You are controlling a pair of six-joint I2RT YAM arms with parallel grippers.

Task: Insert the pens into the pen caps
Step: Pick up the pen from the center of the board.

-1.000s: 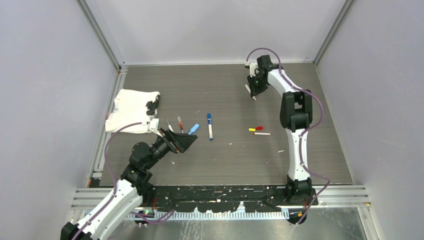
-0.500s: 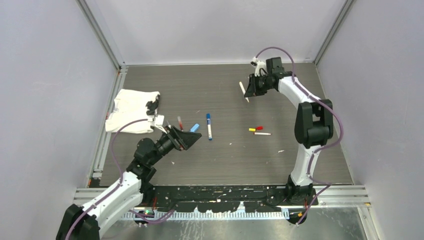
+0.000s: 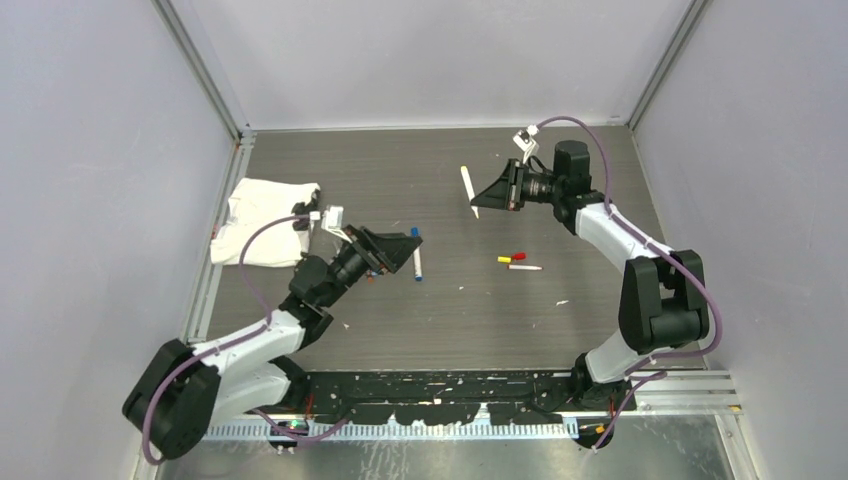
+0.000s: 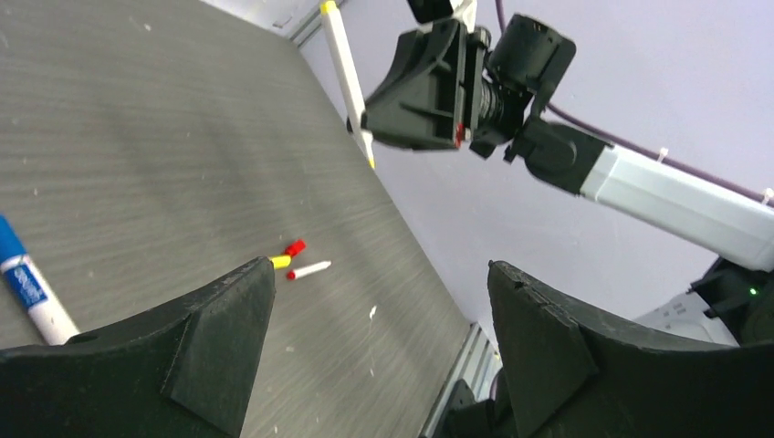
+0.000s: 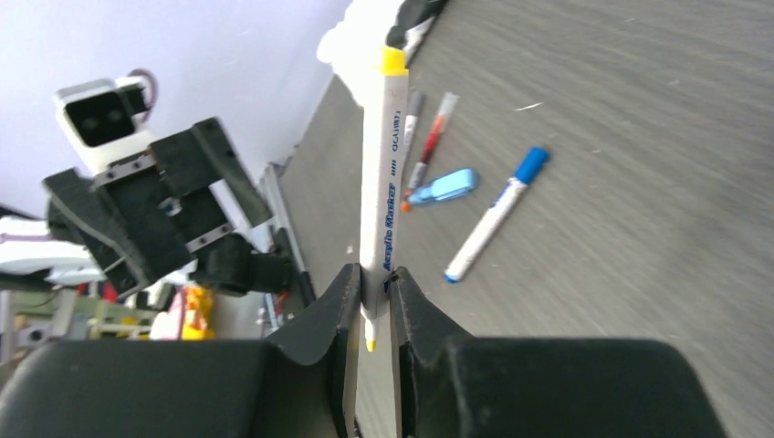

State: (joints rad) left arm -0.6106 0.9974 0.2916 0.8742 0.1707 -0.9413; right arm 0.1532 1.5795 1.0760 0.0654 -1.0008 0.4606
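Note:
My right gripper [image 3: 484,196] hangs above the far middle of the table, shut on a white pen [image 3: 467,187] with a yellow end and yellow tip [image 5: 383,182], gripped close to the tip. My left gripper [image 3: 398,252] is open and empty [image 4: 379,274], raised and facing the right gripper [image 4: 429,87]. A blue pen [image 3: 417,256] lies just beside the left gripper. Right of centre lie a yellow cap [image 3: 505,259], a red cap [image 3: 518,256] and a red-tipped pen [image 3: 524,267]. A red pen [image 5: 432,141] and a dark pen [image 5: 411,114] lie side by side.
A crumpled white cloth [image 3: 262,220] lies at the left edge of the table. A light-blue oblong piece [image 5: 444,186] rests between the red pen and the blue pen [image 5: 497,214]. Grey walls close in the table on three sides.
The right arm has swung outward and turned its gripper leftward, carrying the yellow pen toward the middle. The left gripper has lifted and moved forward over the pens, still open.

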